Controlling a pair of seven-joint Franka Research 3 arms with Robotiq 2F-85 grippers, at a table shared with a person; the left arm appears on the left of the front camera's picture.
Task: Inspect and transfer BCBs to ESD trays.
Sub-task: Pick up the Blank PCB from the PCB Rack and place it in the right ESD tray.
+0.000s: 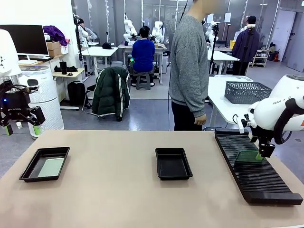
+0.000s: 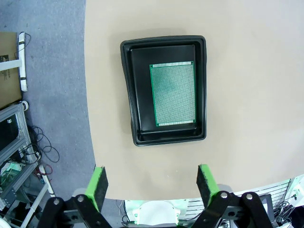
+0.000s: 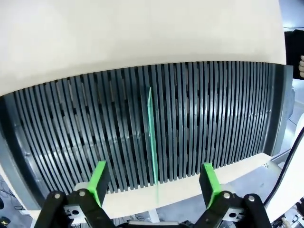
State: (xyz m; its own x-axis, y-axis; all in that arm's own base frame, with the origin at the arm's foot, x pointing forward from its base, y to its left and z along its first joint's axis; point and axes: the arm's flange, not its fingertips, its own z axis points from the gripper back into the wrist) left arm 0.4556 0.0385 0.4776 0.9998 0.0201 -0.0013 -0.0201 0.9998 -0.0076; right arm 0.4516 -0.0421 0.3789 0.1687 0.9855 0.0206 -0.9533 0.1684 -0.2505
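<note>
Your left tray (image 1: 29,166) holds one BCB (image 1: 51,167) lying flat; the middle tray (image 1: 173,164) sits mid-way along the desk (image 1: 118,199). On the right, a second BCB (image 1: 248,157) stands on edge in the rack (image 1: 266,185). A person (image 1: 190,71) stands at the far side. The right wrist view shows your right gripper (image 3: 153,166) released, straddling that board untouched. The left gripper (image 2: 152,168) hangs released, looking down on the left tray.

Black slotted rack (image 1: 264,183), grey mesh basket (image 1: 247,92)
</note>
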